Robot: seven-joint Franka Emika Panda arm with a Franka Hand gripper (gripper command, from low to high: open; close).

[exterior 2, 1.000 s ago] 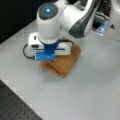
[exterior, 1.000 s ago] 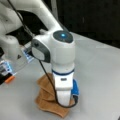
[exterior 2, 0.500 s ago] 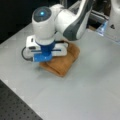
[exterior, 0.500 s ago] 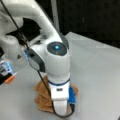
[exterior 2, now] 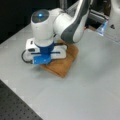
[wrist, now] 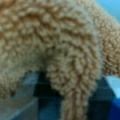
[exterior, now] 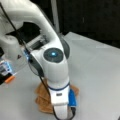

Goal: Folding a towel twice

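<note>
The towel is an orange-brown terry cloth lying bunched in layers on the grey table, and it shows in both front views, also the towel. The arm's hand stands straight down over the towel's left part, hiding the fingertips there. In the wrist view the towel fills nearly the whole picture, and a bulging fold of it hangs down into the gripper. The gripper looks shut on that fold.
The grey table stretches out around the towel. A dark perforated board lies at a front view's bottom left. The robot's base and cables stand at a front view's left, with an orange and blue object beside them.
The hand has shifted toward the bottom of both front views over the towel, staying low on it. The towel's outline has hardly changed.
</note>
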